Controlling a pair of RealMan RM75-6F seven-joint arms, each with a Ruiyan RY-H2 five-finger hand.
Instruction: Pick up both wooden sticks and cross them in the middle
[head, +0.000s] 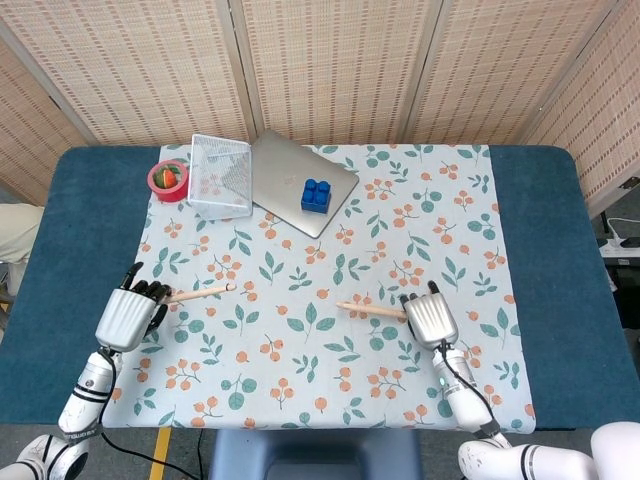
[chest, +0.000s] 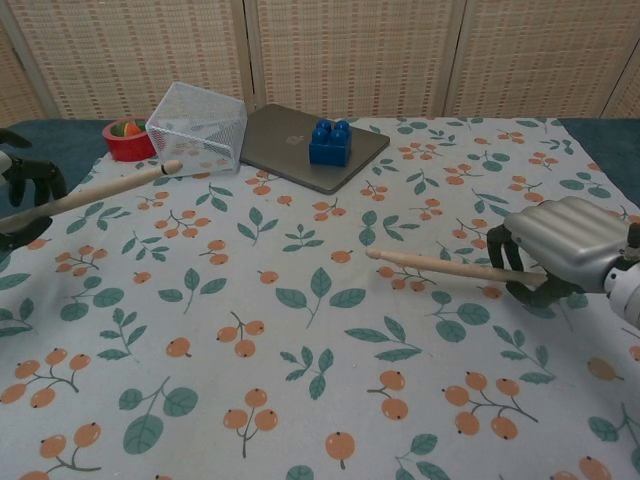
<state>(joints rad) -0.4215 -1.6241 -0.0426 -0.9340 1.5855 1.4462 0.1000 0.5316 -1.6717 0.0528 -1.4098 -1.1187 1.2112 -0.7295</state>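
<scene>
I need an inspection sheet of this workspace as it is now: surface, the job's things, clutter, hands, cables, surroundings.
Surface: floral cloth on a blue table.
Job's things: left stick and right stick, each held at one end, tips far apart, not crossed.
Clutter: wire basket tipped over, laptop with blue block on it, red tape roll with something orange and green inside.
Hands: left hand holds the left stick; right hand holds the right stick.
Cables: power strip with cable on the floor, at right.
Surroundings: woven screens behind the table.
</scene>
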